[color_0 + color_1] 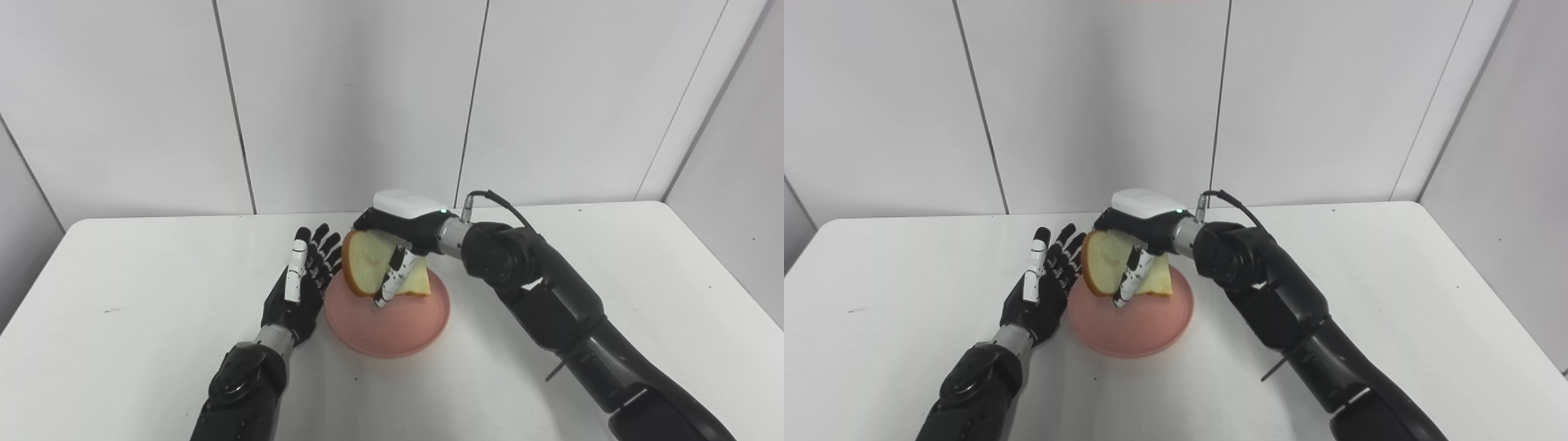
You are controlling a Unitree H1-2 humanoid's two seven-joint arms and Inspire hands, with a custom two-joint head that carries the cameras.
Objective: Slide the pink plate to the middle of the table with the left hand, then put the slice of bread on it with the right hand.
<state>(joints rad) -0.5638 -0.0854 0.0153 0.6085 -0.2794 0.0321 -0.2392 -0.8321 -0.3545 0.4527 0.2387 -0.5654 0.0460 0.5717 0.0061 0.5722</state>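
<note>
Right hand (401, 236) clamps tilted bread (373, 263) above the plate (392, 334); left hand (300, 288), fingers apart, rests beside it. Released while tilted, the slice could tip onto the tabletop (153, 318).

The plate (388, 318) sits mid-worktop (122, 306). The left hand (300, 288) stands just left of it; the right hand (401, 236) holds the bread (367, 260) tilted above it.
</note>
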